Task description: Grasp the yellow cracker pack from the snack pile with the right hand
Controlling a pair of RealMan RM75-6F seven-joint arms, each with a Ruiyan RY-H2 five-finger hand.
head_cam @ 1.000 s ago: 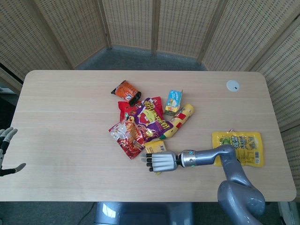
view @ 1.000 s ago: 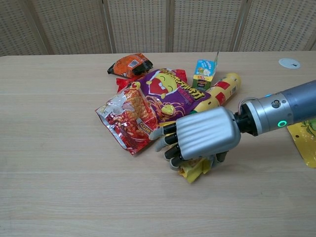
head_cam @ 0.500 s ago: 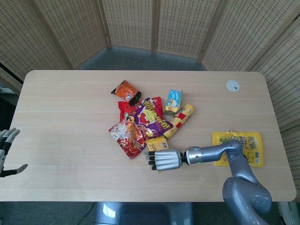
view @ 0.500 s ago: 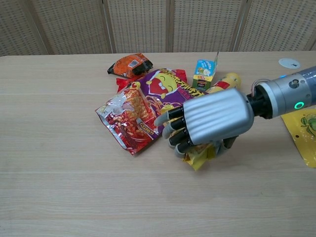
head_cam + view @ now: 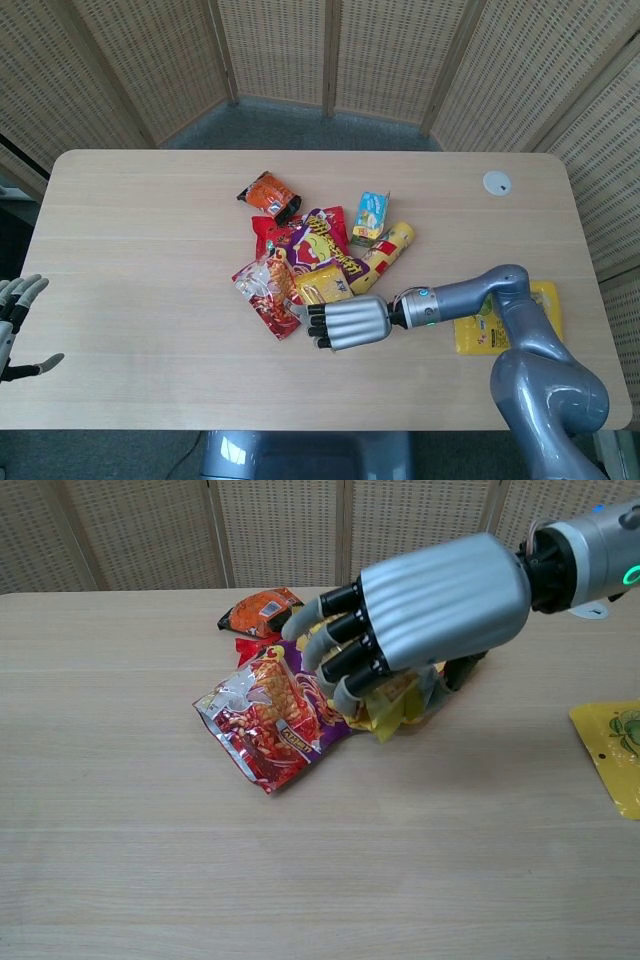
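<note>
My right hand (image 5: 350, 323) (image 5: 425, 605) grips the yellow cracker pack (image 5: 323, 285) (image 5: 392, 704) and holds it raised above the table, just in front of the snack pile. In the chest view the pack's crinkled yellow edge shows below the fingers (image 5: 345, 660); in the head view its top pokes out beyond them. The pile holds a purple snack bag (image 5: 325, 245), a red clear-windowed bag (image 5: 260, 728) (image 5: 265, 292), an orange pack (image 5: 270, 192) (image 5: 262, 610), a small yellow-blue carton (image 5: 371, 214) and a yellow tube (image 5: 388, 250). My left hand (image 5: 15, 320) hangs open over the table's left end.
A flat yellow pouch (image 5: 505, 318) (image 5: 612, 750) lies to the right, partly under my right forearm. A white round disc (image 5: 497, 182) sits at the far right corner. Wicker screens stand behind the table (image 5: 150, 300).
My right hand has lifted the yellow cracker pack off the table and carried it up and slightly toward the pile. The left hand has barely shifted.
</note>
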